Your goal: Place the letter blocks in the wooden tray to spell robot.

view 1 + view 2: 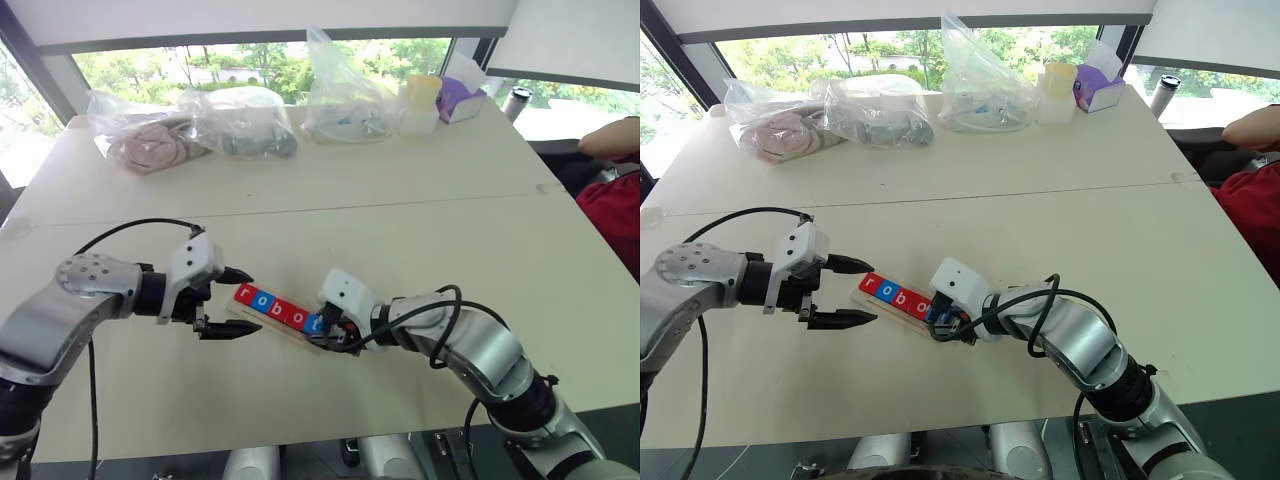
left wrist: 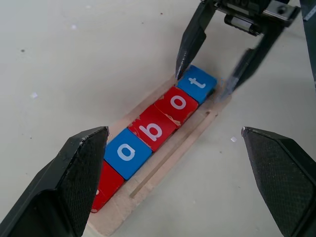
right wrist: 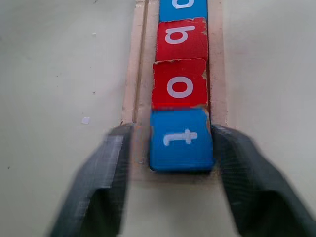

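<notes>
Plastic bags [image 1: 200, 125], tissue box [image 1: 460, 98], tumbler [image 1: 517, 102] along table [image 1: 420, 200] far edge.

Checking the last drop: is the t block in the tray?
Yes: the t block lies flat at the wooden tray's end.

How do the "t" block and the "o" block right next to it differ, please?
The t block is blue and sits at the end of the wooden tray, between the fingers of the open right claw; the o block is red, chipped at its edges, and flanked by blocks. Both are square, white-lettered, lying flat.
</notes>
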Available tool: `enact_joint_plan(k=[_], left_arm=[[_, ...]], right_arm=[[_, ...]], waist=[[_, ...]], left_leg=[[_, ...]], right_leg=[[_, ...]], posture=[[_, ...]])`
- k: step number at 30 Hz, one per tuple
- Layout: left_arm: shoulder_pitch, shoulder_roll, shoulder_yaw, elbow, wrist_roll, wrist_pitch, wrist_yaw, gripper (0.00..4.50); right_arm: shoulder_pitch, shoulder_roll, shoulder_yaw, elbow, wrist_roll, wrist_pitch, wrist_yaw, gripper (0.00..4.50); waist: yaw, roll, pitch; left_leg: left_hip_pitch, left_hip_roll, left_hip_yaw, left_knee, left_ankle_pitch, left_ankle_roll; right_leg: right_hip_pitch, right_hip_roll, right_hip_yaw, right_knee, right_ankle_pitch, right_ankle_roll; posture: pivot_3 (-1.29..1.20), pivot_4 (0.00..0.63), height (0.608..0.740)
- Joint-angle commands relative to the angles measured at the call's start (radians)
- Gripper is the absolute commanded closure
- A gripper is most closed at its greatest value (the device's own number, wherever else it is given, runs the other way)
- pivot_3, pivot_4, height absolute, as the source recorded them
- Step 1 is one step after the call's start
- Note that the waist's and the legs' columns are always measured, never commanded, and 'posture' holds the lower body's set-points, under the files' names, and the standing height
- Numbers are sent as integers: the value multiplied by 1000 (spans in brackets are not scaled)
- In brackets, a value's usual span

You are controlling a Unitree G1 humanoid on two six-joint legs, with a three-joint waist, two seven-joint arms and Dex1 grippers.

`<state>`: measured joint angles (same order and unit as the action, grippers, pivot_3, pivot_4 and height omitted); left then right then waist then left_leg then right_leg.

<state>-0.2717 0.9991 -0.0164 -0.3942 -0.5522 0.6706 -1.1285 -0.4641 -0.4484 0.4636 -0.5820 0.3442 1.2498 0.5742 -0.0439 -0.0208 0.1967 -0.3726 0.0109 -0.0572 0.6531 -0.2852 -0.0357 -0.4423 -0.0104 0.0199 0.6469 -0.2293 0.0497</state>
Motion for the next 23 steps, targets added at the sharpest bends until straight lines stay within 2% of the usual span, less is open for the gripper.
enact_joint_plan(k=[1,6,10,12,16,23], left_arm=[[-13,-3,8,2,11,-10,3,0],[-13,-12,5,13,21,-18,3,0],[-12,-17,9,13,25,-16,1,0],[-11,-16,13,16,24,-17,-2,0],[-16,-78,91,79,-10,4,74,0],[172,-34,253,58,-38,40,75,0]], right_arm=[[-32,12,-21,-5,4,-27,-12,343],[-69,57,-119,3,35,-21,-30,343],[-86,50,-198,-9,72,-11,-18,343],[-79,16,-226,-26,78,-25,-8,343],[37,-140,-389,3,43,-164,11,343],[294,-292,-689,-142,263,-175,203,343]], waist=[[-1,0,0],[0,0,0],[1,0,0],[2,0,0],[12,0,0],[-2,0,0]], left_leg=[[0,0,0,0,0,0],[0,0,0,0,0,0],[0,0,0,0,0,0],[0,0,0,0,0,0],[-1,-1,0,0,0,0],[1,2,1,-4,0,0]], right_leg=[[0,0,0,0,0,0],[0,0,0,0,0,0],[0,0,0,0,0,0],[0,0,0,0,0,0],[1,-1,0,-1,0,0],[0,1,1,-1,0,0]], posture=[[0,150,740],[0,150,740],[0,150,740],[0,150,740],[0,150,740],[0,150,740]])
